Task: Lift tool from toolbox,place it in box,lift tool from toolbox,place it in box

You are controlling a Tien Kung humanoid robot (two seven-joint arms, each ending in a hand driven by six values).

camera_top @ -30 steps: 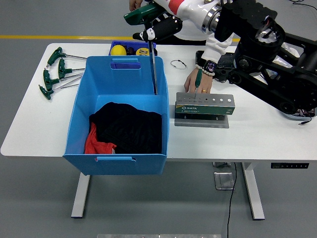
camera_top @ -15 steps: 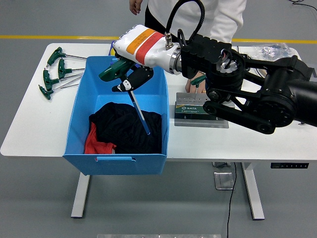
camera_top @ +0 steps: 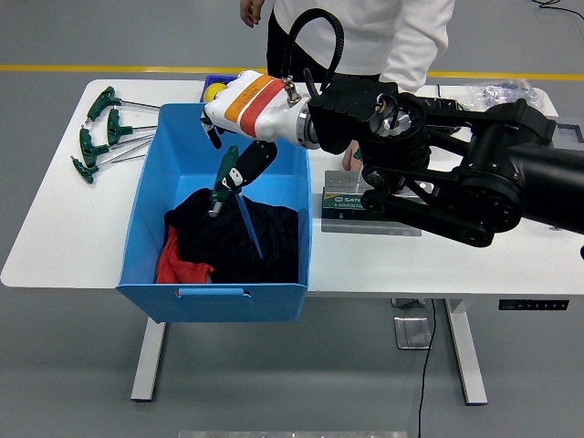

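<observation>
A green T-handle tool (camera_top: pixel 223 181) with a long blue-tinted shaft hangs tilted inside the big blue box (camera_top: pixel 146 196), its tip down over the black cloth (camera_top: pixel 233 237). My right hand (camera_top: pixel 228 151), in a white glove with orange and red stripes, hovers over the box's back half just above the tool's handle. Its fingers are spread and the handle sits below them, touching at most one black finger (camera_top: pixel 248 162). The grey-green tool stand (camera_top: pixel 345 198) sits right of the box, mostly hidden behind my black arm (camera_top: pixel 438 182).
Several green T-handle wrenches (camera_top: pixel 99 132) lie on the white table (camera_top: pixel 73 228) at the far left. A small blue bin (camera_top: pixel 215 88) with a yellow item stands behind the box. A red cloth (camera_top: pixel 178 265) lies in the box. A person (camera_top: pixel 365 27) stands at the far side.
My right arm moved a little sideways over the box and lowered. The hand, which gripped the green handle, has spread its fingers, and the tool has dropped below it toward the cloth.
</observation>
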